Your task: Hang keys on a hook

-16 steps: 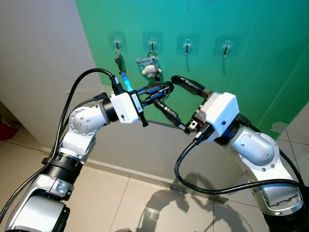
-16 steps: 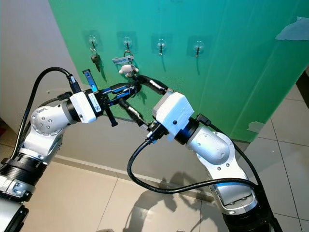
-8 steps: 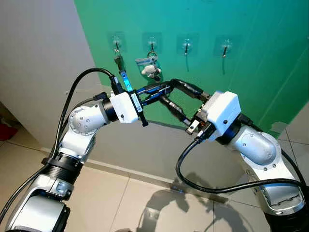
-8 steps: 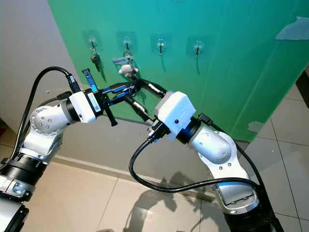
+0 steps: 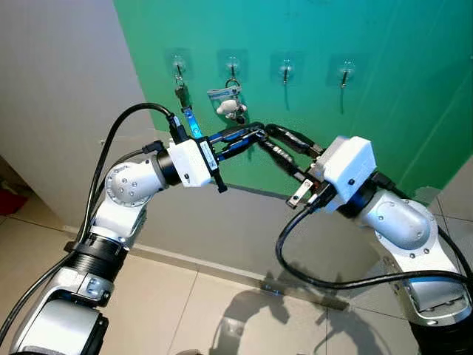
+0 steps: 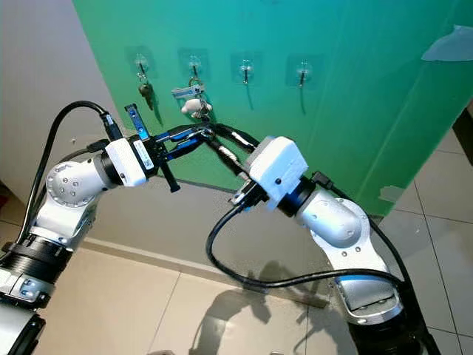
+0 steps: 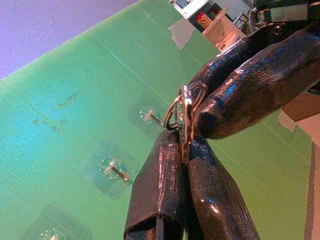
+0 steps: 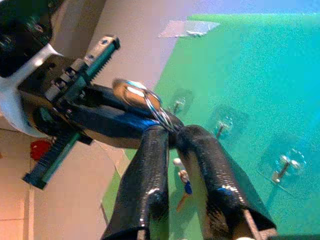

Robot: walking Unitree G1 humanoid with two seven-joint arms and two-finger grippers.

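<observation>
1. Both pairs of jaws are at the same key ring (image 7: 186,111): the left gripper (image 5: 251,134) has its two black fingers pressed together on the ring's lower edge, and the right gripper (image 5: 264,133) has its fingers parted beside the ring.
2. Fingertips of the two grippers meet in front of the green wall panel (image 5: 384,96), just below the second hook (image 5: 233,64) of the row.
3. In the right wrist view, a flat metal key (image 8: 129,93) hangs from the ring, lying against the left gripper's fingers (image 8: 107,112).
4. Four clear adhesive hooks sit in a row on the green panel; the hook nearest the panel's left edge (image 5: 179,68) carries a dark key bunch (image 5: 180,93).
5. On the second hook hangs a bunch with a silver tag and a white charm (image 5: 230,108), just above the meeting fingertips.
6. Farther along the row from that charm, the third hook (image 5: 286,71) and the fourth hook (image 5: 344,72) are bare.
7. Below the panel lies a beige tiled floor (image 5: 162,303).
</observation>
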